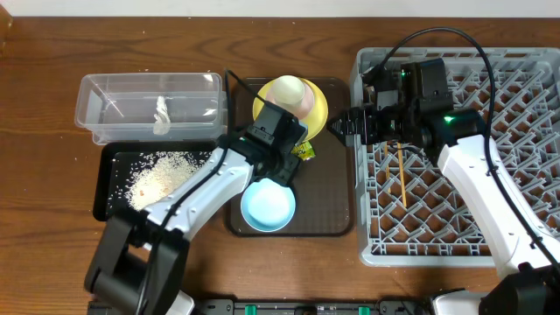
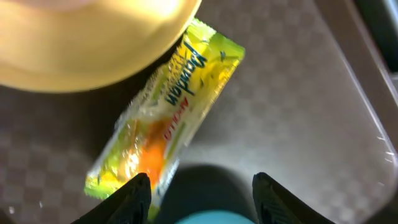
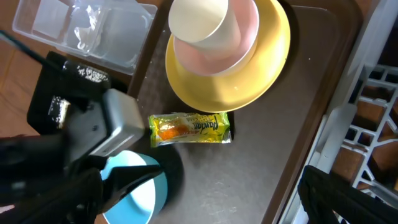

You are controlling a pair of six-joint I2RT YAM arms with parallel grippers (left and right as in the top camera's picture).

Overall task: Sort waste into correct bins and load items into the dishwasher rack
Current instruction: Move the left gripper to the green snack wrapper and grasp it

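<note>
The green-and-yellow snack wrapper point(image 2: 168, 112) lies flat on the brown serving tray point(image 1: 337, 210), just below the yellow plate point(image 1: 317, 118). It also shows in the right wrist view point(image 3: 189, 129). My left gripper point(image 2: 202, 193) is open and low over the wrapper's near end, above the light blue bowl point(image 1: 267, 207). A pink bowl point(image 3: 242, 43) with the white cup point(image 3: 199, 18) in it sits on the plate. My right gripper point(image 1: 339, 125) is open and empty at the rack's left edge. Chopsticks point(image 1: 401, 175) lie in the grey rack point(image 1: 525, 114).
The clear tub point(image 1: 114, 96) at the back left holds the white tissue point(image 1: 160, 114). The black tray point(image 1: 109, 166) in front of it holds rice scraps point(image 1: 166, 175). The left arm reaches across the serving tray's left edge.
</note>
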